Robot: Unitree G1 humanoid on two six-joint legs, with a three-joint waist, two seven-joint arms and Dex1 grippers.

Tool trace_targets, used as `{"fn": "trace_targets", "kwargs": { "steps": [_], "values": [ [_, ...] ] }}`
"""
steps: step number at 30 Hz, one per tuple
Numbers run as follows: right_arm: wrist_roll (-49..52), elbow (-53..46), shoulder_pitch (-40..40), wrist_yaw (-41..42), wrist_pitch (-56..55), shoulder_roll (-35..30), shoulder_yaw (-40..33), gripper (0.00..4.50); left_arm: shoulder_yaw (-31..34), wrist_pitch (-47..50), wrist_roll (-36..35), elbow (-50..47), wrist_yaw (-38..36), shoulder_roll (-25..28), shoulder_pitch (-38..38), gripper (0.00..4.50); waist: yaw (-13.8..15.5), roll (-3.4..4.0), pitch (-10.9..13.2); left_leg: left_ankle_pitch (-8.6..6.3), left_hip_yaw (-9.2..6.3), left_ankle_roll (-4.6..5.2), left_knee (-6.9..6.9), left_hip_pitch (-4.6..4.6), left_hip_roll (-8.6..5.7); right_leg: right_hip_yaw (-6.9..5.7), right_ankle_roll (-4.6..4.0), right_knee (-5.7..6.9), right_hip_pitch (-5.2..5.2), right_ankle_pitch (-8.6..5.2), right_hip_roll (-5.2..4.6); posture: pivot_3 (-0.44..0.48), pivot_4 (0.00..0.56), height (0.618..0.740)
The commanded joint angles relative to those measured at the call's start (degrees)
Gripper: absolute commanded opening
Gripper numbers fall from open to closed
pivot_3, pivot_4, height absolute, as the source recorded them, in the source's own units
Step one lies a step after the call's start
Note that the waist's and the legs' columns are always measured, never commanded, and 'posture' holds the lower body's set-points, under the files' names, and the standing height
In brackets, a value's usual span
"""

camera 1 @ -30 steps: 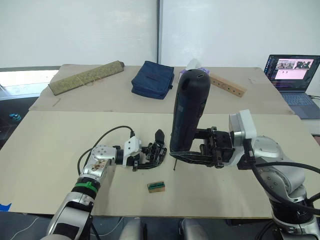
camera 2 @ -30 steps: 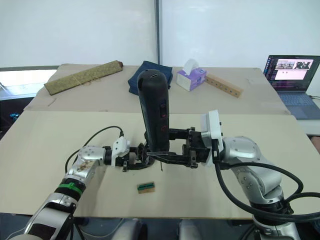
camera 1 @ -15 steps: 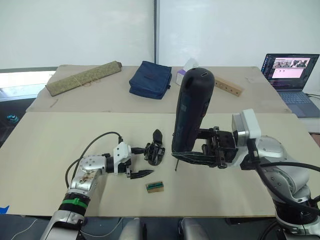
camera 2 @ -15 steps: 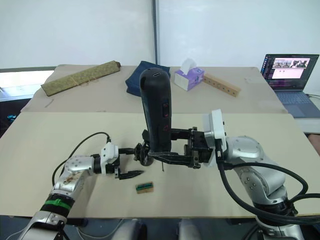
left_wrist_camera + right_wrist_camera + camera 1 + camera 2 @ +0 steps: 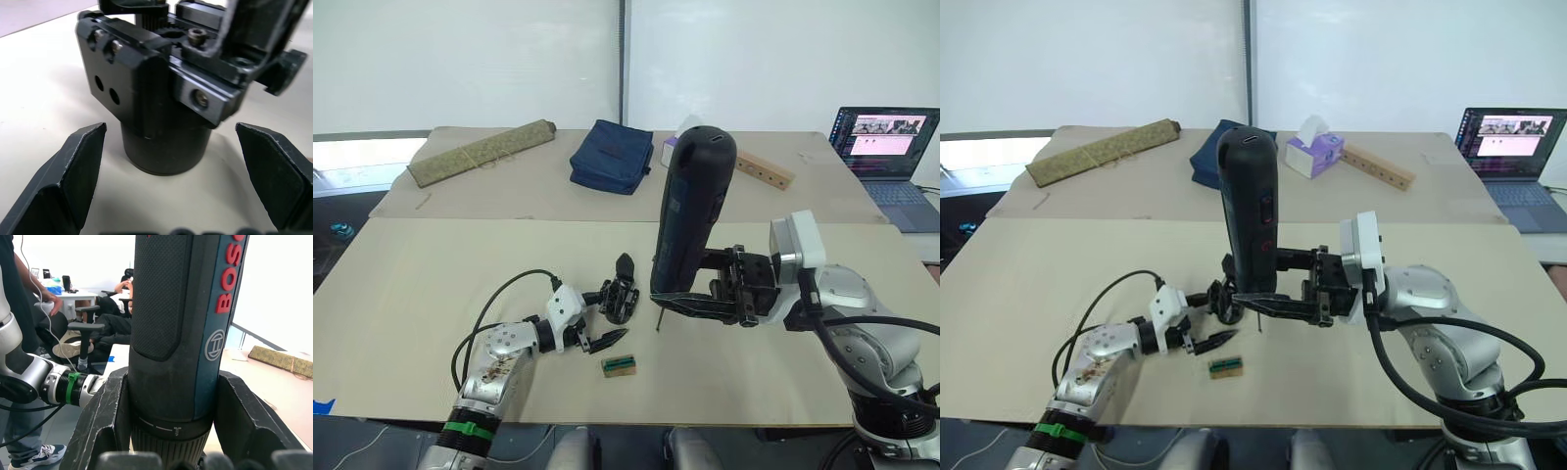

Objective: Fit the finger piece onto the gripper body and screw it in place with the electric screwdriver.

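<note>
The electric screwdriver (image 5: 691,211), thick and black with red lettering, stands upright with its thin bit (image 5: 657,322) pointing down well above the table. My right gripper (image 5: 677,284) is shut on its lower end. Left of the bit, the gripper body (image 5: 619,298) sits on the table, a pointed black finger (image 5: 625,264) sticking up from it. My left gripper (image 5: 610,321) is open, and in the left wrist view its fingers (image 5: 73,171) stand either side of the gripper body (image 5: 156,93) without touching it. A loose finger piece is out of view.
A small green-topped block (image 5: 619,363) lies in front of my left gripper. At the back lie a rolled mat (image 5: 481,152), a blue bag (image 5: 612,157), a tissue box (image 5: 1312,152), a wooden bar (image 5: 764,168) and a laptop (image 5: 886,137). People sit and stand off to my left.
My left gripper let go of the gripper body, pulled back open, then came forward again to straddle it. The screwdriver has stayed nearly still in my right gripper.
</note>
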Motion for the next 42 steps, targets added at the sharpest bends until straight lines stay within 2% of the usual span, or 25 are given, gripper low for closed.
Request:
{"fn": "trace_targets", "kwargs": {
  "steps": [1, 9, 10, 12, 14, 18, 27, 34, 42],
  "values": [
    [2.2, -1.9, -1.8, -0.7, -0.2, 0.3, -1.7, 1.95, -1.5, 0.6, 0.5, 0.6, 0.8, -0.9, -0.4, 4.48, 0.1, 0.00, 0.0, 0.00, 0.00, 0.00, 0.00, 0.00, 0.00, 0.00, 0.00, 0.00, 0.00, 0.00, 0.00, 0.000, 0.150, 0.740],
    [2.9, -2.9, -2.1, -3.0, 0.3, 0.9, -2.0, 1.95, -3.5, 0.7, 1.1, 2.6, 0.7, -2.3, -2.6, 4.48, 0.6, 0.00, 0.0, 0.00, 0.00, 0.00, 0.00, -0.01, -0.08, 0.00, 0.01, -0.02, 0.02, 0.00, -0.04, 0.000, 0.150, 0.740],
    [2.9, -2.9, -2.1, -3.0, 0.3, 0.9, -2.0, 1.95, -3.8, 0.8, 1.3, 2.7, 0.7, -2.3, -2.7, 3.95, 0.6, 0.00, 0.0, 0.00, 0.00, 0.00, 0.01, -0.01, -0.08, 0.00, 0.01, -0.03, 0.02, 0.00, -0.04, 0.000, 0.150, 0.740],
    [3.2, -3.1, -2.5, -3.4, 0.5, 0.8, -2.1, 1.95, -3.7, 1.3, 1.3, 2.5, 0.8, -2.0, -2.5, 3.24, 0.6, 0.00, 0.0, 0.00, 0.00, 0.00, 0.00, 0.00, -0.08, 0.00, 0.01, -0.03, 0.02, 0.00, -0.04, 0.000, 0.150, 0.740],
    [4.2, -3.3, -3.5, -4.3, 1.0, 1.0, -2.4, 1.95, -3.3, 1.5, 0.9, 2.0, 0.3, -1.2, -1.9, 2.34, 0.6, 0.00, 0.0, 0.00, 0.00, 0.00, 0.00, 0.00, -0.07, 0.00, 0.01, -0.03, 0.02, 0.00, -0.03, 0.000, 0.150, 0.740],
    [7.1, -3.7, -7.0, -6.7, 2.9, 1.7, -2.6, 1.95, -3.2, 1.6, 0.7, 1.8, -0.4, -0.1, -1.3, 2.31, 0.4, 0.00, 0.0, 0.00, 0.00, 0.00, 0.00, 0.02, -0.05, 0.00, 0.01, -0.01, 0.01, 0.00, -0.02, 0.000, 0.150, 0.740],
    [13.1, 0.3, -20.4, -12.4, 8.0, 5.8, -1.6, 1.95, -3.9, 2.1, 0.5, 2.1, -0.5, -0.7, -2.6, 2.31, 0.0, 0.00, 0.0, 0.00, -0.02, 0.00, -0.02, 0.02, -0.01, -0.01, 0.00, 0.03, -0.01, 0.00, -0.02, 0.000, 0.150, 0.740],
    [8.1, 4.5, -24.9, -11.3, 7.1, 9.4, 1.9, 1.95, -4.2, 2.2, 0.3, 2.1, -0.7, -0.5, -2.7, 2.31, 0.1, 0.01, 0.0, 0.00, -0.03, 0.00, -0.02, 0.00, -0.03, -0.03, 0.00, 0.03, -0.02, 0.00, -0.08, 0.000, 0.150, 0.740],
    [1.9, 7.4, -25.1, -7.8, 4.9, 12.1, 5.5, 1.95, -4.4, 2.5, 0.1, 1.6, -1.0, -0.3, -2.4, 2.31, 0.0, 0.01, 0.0, 0.00, -0.03, 0.00, -0.02, -0.02, -0.04, -0.03, 0.00, 0.03, -0.05, 0.00, -0.08, 0.000, 0.150, 0.740]
  ]
}}
